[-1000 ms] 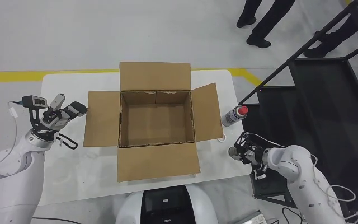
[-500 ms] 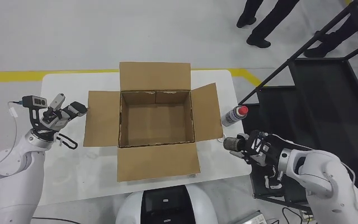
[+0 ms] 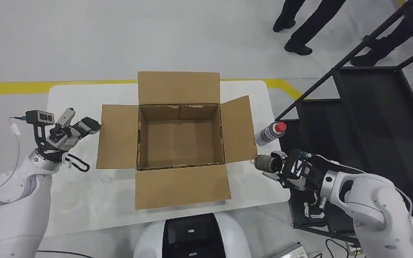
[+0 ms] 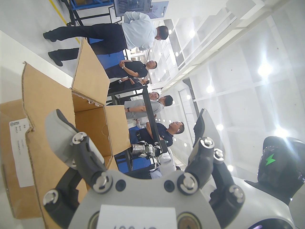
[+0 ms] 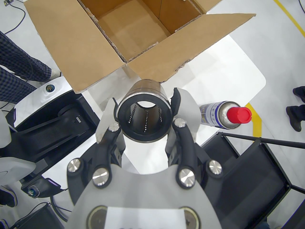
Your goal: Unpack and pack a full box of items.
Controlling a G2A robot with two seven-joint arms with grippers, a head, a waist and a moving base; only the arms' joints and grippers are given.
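An open cardboard box [image 3: 181, 143] with all flaps spread stands in the middle of the white table; its inside [image 5: 133, 28] holds nothing. My right gripper [image 3: 274, 166] is shut on a hollow metal cylinder [image 5: 145, 114], a bearing sleeve with a black rim, held just off the box's right flap [image 3: 240, 132] near the table's right edge. A spray can with a red cap [image 3: 271, 133] stands on the table behind it, seen too as the can [image 5: 226, 117] in the right wrist view. My left gripper [image 3: 80, 127] hovers left of the box, open and holding nothing, fingers [image 4: 64, 129] spread.
A black metal rack [image 3: 361, 129] stands right of the table, close to my right arm. A pale cable [image 3: 77, 163] hangs by the left arm. The table's front strip [image 3: 97, 206] is bare. People stand in the room behind.
My right gripper has risen, lifting the metal cylinder up off the table near its right edge. The left arm has kept still.
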